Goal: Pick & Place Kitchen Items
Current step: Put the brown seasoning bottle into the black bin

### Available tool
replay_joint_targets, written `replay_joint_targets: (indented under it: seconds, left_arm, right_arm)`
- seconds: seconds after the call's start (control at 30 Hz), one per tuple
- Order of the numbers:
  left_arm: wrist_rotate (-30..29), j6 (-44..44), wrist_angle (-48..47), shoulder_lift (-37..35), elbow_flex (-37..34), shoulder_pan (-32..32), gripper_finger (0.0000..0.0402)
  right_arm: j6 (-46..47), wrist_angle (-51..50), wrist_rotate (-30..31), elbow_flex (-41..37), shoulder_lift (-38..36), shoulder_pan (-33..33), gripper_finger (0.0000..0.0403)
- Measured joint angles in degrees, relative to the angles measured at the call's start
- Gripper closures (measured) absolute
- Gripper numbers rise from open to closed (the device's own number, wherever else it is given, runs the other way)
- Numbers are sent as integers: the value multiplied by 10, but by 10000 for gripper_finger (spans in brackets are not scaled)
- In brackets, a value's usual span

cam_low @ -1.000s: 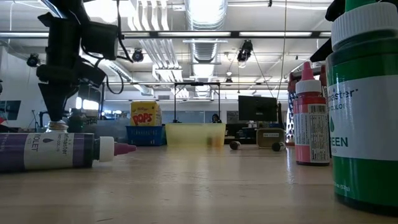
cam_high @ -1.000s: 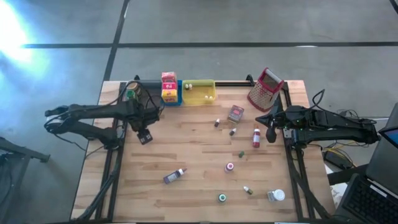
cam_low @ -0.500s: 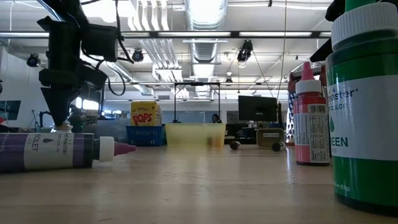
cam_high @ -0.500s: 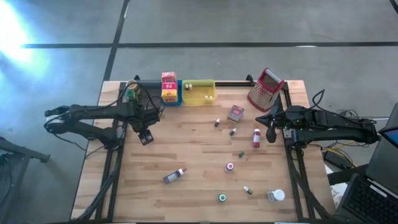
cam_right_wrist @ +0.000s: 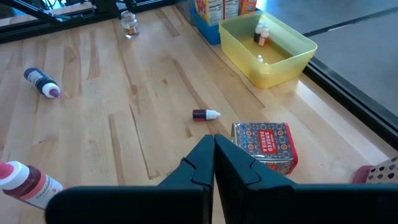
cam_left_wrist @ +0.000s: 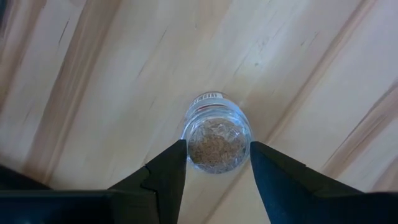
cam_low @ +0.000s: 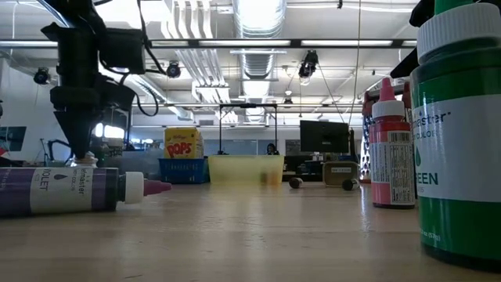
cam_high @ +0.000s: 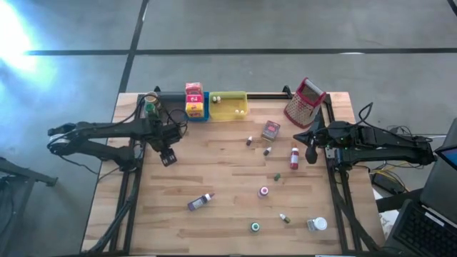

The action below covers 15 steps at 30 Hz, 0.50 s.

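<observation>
Progress looks early: most of the kitchen items lie loose on the wooden table (cam_high: pixel 228 178). Only about four tiny bottles (cam_right_wrist: pixel 261 32) sit in the yellow plastic tray (cam_high: pixel 228 106) at twelve o'clock, with the red-and-yellow boxes (cam_high: pixel 194 100) in the blue tray just beside it.

The left gripper (cam_left_wrist: pixel 214 163) points straight down at about ten o'clock, its fingers spread on either side of a small clear glass jar of brown granules (cam_left_wrist: pixel 217 132). The jar stands between them; whether they touch its sides I cannot tell, but I judge this jar to be not yet in hand. The right gripper (cam_right_wrist: pixel 214 155) waits at three o'clock, fingers pressed together, empty.

Left to move, by my count: the purple bottle lying on its side (cam_high: pixel 201 202) at seven o'clock, the red squeeze bottle (cam_high: pixel 293 158), the patterned square tin (cam_right_wrist: pixel 264 146), a white-capped jar (cam_high: pixel 318 224) at five o'clock, and several tiny bottles and caps between them.

The grey tray is largely hidden behind the left arm. The low view is crowded by a green bottle (cam_low: pixel 460 141) cut off at the edge.
</observation>
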Motion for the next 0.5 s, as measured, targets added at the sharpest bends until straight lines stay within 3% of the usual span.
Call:
replay_joint_targets:
  seconds: [0.5]
  left_arm:
    - [3, 1, -5, 0, 19, 0, 218]
  right_arm:
    - [0, 0, 0, 0, 0, 0, 394]
